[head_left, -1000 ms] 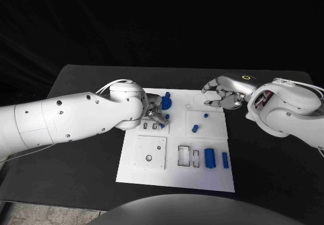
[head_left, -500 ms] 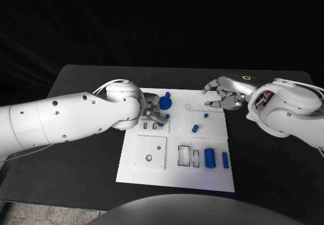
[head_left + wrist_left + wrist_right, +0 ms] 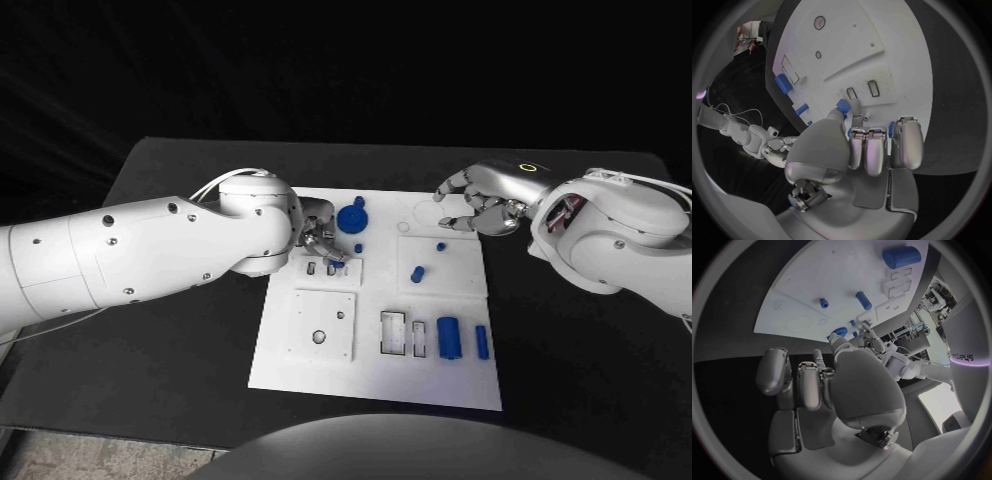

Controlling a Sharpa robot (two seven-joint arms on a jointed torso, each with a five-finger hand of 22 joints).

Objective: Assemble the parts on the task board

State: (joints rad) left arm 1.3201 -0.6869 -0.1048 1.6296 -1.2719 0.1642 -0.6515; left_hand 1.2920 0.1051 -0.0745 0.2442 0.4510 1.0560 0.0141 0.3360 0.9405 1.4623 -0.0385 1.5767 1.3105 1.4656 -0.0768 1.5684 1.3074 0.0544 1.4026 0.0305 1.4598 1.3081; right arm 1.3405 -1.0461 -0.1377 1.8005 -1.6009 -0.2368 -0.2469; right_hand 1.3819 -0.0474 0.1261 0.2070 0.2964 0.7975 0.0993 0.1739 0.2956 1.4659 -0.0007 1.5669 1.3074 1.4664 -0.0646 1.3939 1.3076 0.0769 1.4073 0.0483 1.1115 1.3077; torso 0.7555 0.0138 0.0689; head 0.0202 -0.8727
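Black table (image 3: pixel 173 180) and dark surroundings frame the white task board (image 3: pixel 378 375), which we take as our landmark. From the head view, our left hand (image 3: pixel 320 243) sits over the board's far-left part, fingers drawn down onto a small blue part (image 3: pixel 338 264) at the pair of narrow slots (image 3: pixel 310 267) there; we judge it is being pressed or steered into a slot, which would explain the low, close posture. Just beyond it stands a blue round knob (image 3: pixel 353 219). Our right hand (image 3: pixel 480 207) hovers at the board's far-right corner, fingers curled and apart, with nothing in them, apparently waiting clear of the work. Toward the board's middle lie a short blue peg (image 3: pixel 417 272) and a smaller blue stud (image 3: pixel 440 244); nearer us are a blue cylinder (image 3: pixel 449 337) and a slimmer blue bar (image 3: pixel 480 342), beside two rectangular recesses (image 3: pixel 394 332), presumably staged for later steps.

From the left wrist view, our left hand (image 3: pixel 873 150) reaches to the board, and one finger and the thumb meet on the blue part (image 3: pixel 842 105) right beside the slots (image 3: pixel 862 90). We read it as pinched, though how firmly we cannot tell.

From the right wrist view, our right hand (image 3: pixel 811 377) has its fingers loosely bent with nothing between them, held off the board's edge (image 3: pixel 786 322).
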